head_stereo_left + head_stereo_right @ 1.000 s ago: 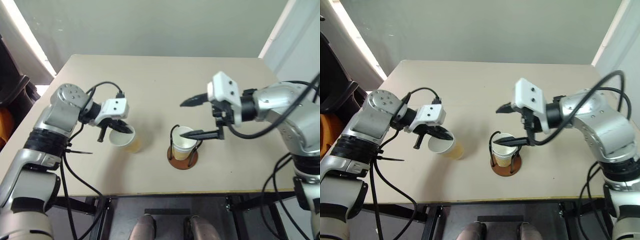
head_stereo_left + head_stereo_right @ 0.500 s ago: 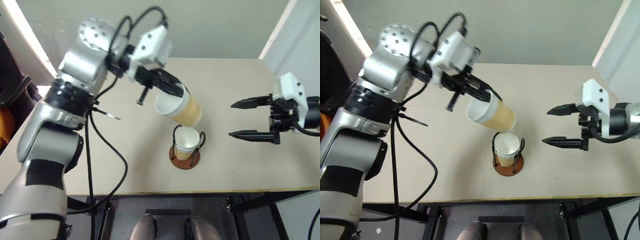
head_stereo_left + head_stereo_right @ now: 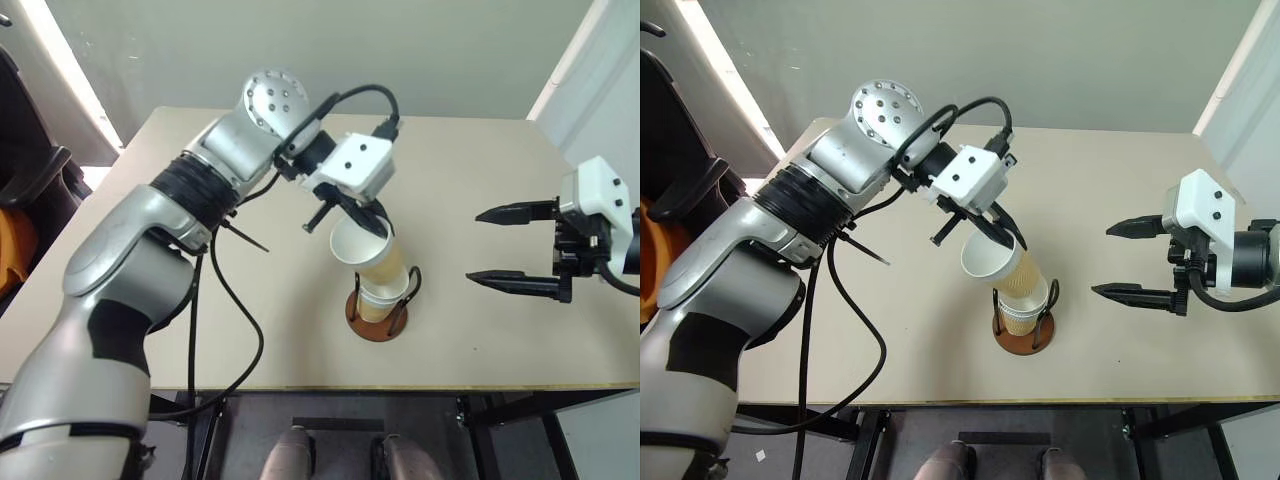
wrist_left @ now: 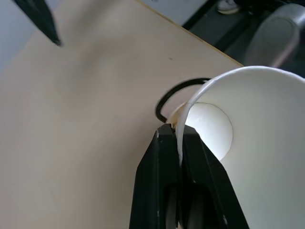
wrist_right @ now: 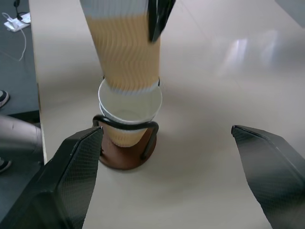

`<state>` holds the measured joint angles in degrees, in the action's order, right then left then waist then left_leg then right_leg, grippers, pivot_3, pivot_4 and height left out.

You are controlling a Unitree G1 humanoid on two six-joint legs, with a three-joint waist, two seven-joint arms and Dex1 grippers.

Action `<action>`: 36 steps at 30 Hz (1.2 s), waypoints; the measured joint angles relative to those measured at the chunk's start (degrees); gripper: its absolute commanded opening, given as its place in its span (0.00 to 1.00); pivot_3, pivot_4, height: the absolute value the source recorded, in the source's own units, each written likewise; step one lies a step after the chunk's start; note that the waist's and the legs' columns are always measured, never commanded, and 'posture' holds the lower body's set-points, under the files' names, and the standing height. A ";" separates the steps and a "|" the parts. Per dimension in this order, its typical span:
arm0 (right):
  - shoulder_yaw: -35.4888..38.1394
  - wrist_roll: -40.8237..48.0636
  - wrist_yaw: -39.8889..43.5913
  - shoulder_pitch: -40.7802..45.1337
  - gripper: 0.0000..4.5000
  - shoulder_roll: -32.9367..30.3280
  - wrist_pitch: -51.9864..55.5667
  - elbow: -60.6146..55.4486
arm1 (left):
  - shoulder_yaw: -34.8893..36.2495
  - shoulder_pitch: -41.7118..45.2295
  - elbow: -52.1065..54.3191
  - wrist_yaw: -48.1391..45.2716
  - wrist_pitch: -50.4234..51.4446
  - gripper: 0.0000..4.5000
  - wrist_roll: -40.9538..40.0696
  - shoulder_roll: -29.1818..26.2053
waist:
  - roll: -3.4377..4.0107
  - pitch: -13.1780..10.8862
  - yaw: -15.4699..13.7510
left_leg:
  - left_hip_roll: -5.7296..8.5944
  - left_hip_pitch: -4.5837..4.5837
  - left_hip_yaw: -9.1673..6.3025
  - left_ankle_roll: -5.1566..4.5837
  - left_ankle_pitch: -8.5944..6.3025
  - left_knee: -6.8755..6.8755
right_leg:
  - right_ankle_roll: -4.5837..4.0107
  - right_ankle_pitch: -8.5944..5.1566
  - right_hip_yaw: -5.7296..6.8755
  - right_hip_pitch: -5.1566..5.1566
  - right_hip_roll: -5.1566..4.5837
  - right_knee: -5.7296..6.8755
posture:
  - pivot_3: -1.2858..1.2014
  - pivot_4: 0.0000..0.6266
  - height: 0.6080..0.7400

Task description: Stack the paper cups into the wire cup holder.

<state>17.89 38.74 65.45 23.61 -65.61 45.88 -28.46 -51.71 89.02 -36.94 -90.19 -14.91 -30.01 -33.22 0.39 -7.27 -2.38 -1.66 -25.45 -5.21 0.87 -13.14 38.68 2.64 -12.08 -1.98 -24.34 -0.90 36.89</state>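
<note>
So we've got our left gripper [image 3: 372,222], jaws clamped on the rim of a tilted tan ribbed paper cup [image 3: 368,258], its bottom entering the cup [image 5: 129,112] seated in the brown-based wire cup holder [image 3: 376,318]; right gripper [image 3: 512,247] waits nearby, jaws apart.

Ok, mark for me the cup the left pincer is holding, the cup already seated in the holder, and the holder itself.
Held paper cup [image 3: 372,262], left eye view, on its ribbed tan side wall.
Seated paper cup [image 5: 127,113], right wrist view, on its white inner wall.
Wire cup holder [image 5: 119,159], right wrist view, on its reddish-brown base.
</note>
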 measured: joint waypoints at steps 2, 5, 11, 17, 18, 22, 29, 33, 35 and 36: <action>0.98 0.63 -1.17 -1.13 1.00 0.03 0.62 -1.33 | -0.90 0.13 -2.02 0.00 -1.54 0.00 1.10 1.31 | 0.00 0.00 -0.15 | 0.00 -0.06 0.01 0.03 -0.05 0.19 | 0.05 -0.03 -0.02 0.00 -0.01 0.01 | 0.52 0.24 1.00; 2.31 1.69 -2.48 -2.33 1.00 0.03 1.21 -2.73 | -1.34 0.44 -3.57 -0.01 -2.65 0.00 1.64 2.32 | 0.01 0.00 -0.31 | 0.00 -0.16 0.04 0.04 -0.13 0.39 | 0.13 -0.07 -0.03 0.01 -0.02 0.00 | 0.52 0.24 1.00; 4.23 2.95 -4.35 -4.97 1.00 0.03 2.21 -4.59 | -1.38 0.86 -5.20 -0.02 -4.12 0.00 2.69 4.58 | 0.00 0.00 -0.54 | 0.04 -0.18 0.15 -0.30 -0.37 0.50 | 0.24 -0.09 -0.08 0.02 -0.04 -0.01 | 0.52 0.24 1.00; 4.46 4.25 -5.56 -5.00 1.00 -0.04 2.42 -5.35 | -1.85 1.49 -6.11 -0.03 -4.93 0.09 2.92 6.04 | 0.00 0.00 -0.60 | 0.05 -0.13 0.33 -0.32 -0.38 0.50 | 0.30 -0.09 -0.18 0.02 -0.03 0.01 | 0.52 0.24 1.00; 4.46 4.40 -5.82 -5.00 1.00 -0.08 2.42 -5.42 | -2.17 1.81 -6.11 -0.03 -5.09 0.14 2.93 6.18 | 0.00 0.00 -0.60 | 0.05 -0.12 0.37 -0.33 -0.39 0.50 | 0.33 -0.08 -0.23 0.03 -0.03 0.00 | 0.52 0.24 1.00; 4.46 4.66 -6.51 -5.00 1.00 -0.29 2.42 -5.48 | -3.07 1.92 -6.11 -0.04 -5.17 0.43 2.90 6.40 | 0.00 0.00 -0.60 | 0.05 -0.02 0.65 -0.42 -0.44 0.50 | 0.49 -0.06 -0.57 0.03 -0.02 0.00 | 0.52 0.24 1.00; 4.42 4.85 -7.24 -4.93 1.00 -0.32 2.24 -5.50 | -3.08 1.96 -6.74 -0.05 -6.33 0.82 2.95 6.98 | 0.00 0.00 -0.58 | 0.27 0.00 0.87 -0.59 -0.54 0.74 | 0.94 -0.11 -1.32 0.03 0.00 0.00 | 0.52 0.24 1.00; 4.23 4.85 -7.58 -4.82 1.00 -0.32 2.04 -5.47 | -1.54 2.08 -8.95 -0.08 -6.97 0.82 2.99 8.39 | 0.00 0.00 -0.58 | 0.37 -0.05 0.89 -0.77 -0.66 0.91 | 1.02 -0.11 -1.33 0.03 -0.12 0.00 | 0.52 0.24 1.00; 3.96 4.83 -7.61 -4.66 1.00 -0.34 1.93 -5.33 | 1.59 2.62 -11.41 -0.09 -7.18 0.82 3.21 10.33 | 0.00 0.00 -0.60 | 0.47 -0.07 0.92 -0.91 -0.74 1.00 | 1.11 -0.12 -1.34 0.04 -0.21 0.00 | 0.52 0.24 1.00; 3.88 4.82 -7.61 -4.60 1.00 -0.35 1.90 -5.30 | 2.48 3.04 -11.98 -0.10 -7.19 0.82 3.41 10.95 | 0.00 0.00 -0.60 | 0.49 -0.09 0.92 -0.92 -0.75 1.04 | 1.14 -0.13 -1.33 0.04 -0.23 0.00 | 0.52 0.24 1.00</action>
<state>21.77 43.55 57.84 19.01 -65.96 47.78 -33.75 -49.23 92.06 -48.92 -90.28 -22.10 -26.59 -22.27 0.40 -7.28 -2.98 -1.17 -25.54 -4.29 -0.05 -13.89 39.72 3.78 -12.20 -3.31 -24.30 -1.13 36.90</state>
